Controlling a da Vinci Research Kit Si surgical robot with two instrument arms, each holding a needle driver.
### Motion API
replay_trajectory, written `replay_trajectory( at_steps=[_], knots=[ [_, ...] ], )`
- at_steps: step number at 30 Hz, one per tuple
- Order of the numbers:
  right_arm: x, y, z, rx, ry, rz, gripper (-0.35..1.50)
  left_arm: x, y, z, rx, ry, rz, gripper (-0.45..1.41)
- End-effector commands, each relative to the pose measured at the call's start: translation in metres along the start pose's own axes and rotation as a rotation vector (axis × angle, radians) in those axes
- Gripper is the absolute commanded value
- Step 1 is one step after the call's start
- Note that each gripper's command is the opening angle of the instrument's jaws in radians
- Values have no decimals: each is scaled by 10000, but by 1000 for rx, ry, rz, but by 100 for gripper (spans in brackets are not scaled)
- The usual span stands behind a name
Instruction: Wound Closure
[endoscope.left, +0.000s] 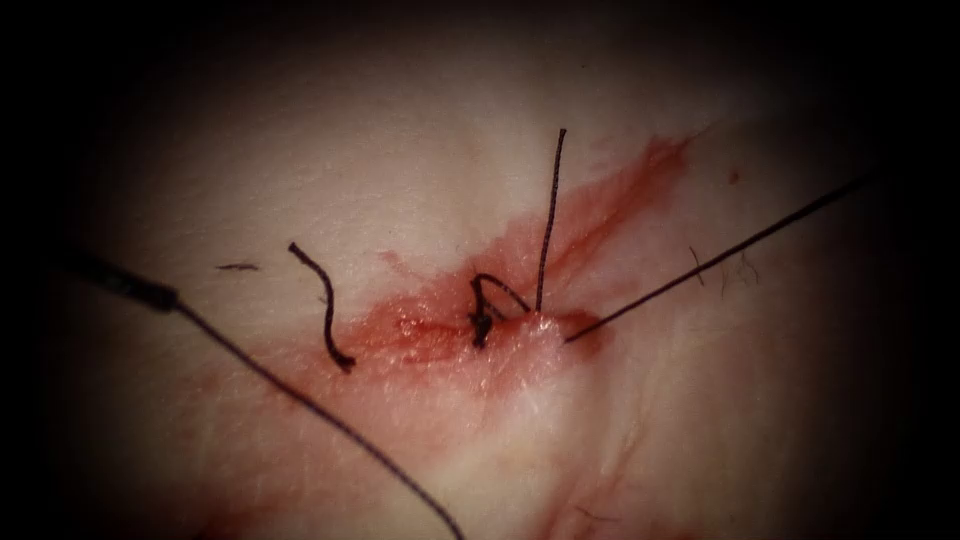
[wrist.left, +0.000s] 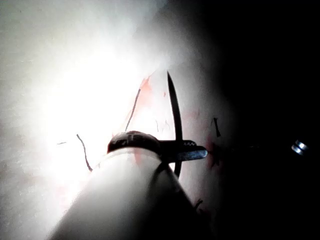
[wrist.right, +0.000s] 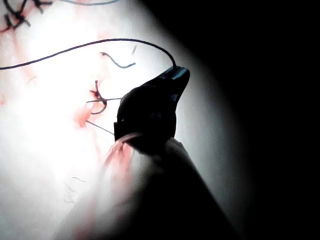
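While scanning from the left, note the left tool (wrist.left: 192, 152) clamped on the needle (wrist.left: 173, 110) near one end of its curve, clear of the tissue (endoscope.left: 300, 150). Follow the thread (endoscope.left: 300, 395) past a cut end (endoscope.left: 325, 305), left of the knot (endoscope.left: 483, 318), to the right tool (wrist.right: 176, 76), jaws closed on it. Beware a hard pull: could snag that cut end or strain the knot.

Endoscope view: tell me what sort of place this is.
Probably a suturing practice bench: pale tissue smeared with red fluid, a knotted stitch at the cut, and loose cut ends of thread. The right tool holds thread.
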Motion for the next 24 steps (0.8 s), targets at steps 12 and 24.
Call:
replay_trajectory(
  at_steps=[12,24],
  knots=[
    [-12,49,-51,-82,-85,-31,-35,1,-5,5,-1,-1,2,-45],
    [-30,78,-101,-132,-167,-48,-35,1,-4,5,-1,0,6,-45]
  ],
)
